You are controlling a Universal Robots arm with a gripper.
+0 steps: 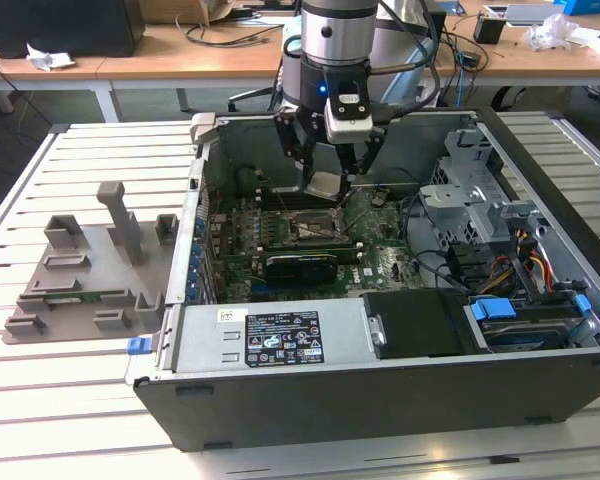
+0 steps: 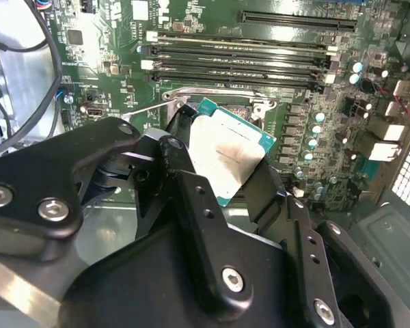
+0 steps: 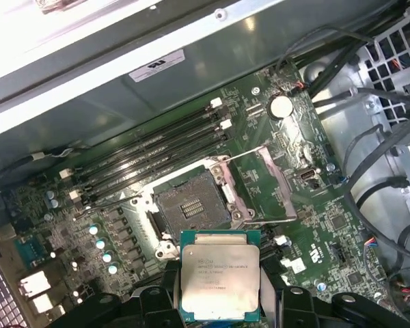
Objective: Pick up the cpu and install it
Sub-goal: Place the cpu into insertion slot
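Observation:
My gripper hangs inside the open computer case, shut on the cpu. The cpu is a flat square chip with a silver top and a thin green rim, clamped by its edges between black fingers; the same chip appears tilted in the second wrist view. It hovers above the motherboard, a little off from the open socket, whose metal load frame is swung open to one side. The socket lies just below the gripper in the exterior view.
A grey plastic tray with upright blocks sits on the slatted table at the exterior view's left. Memory slots run beside the socket. Cables, drive cages and a power supply crowd the case.

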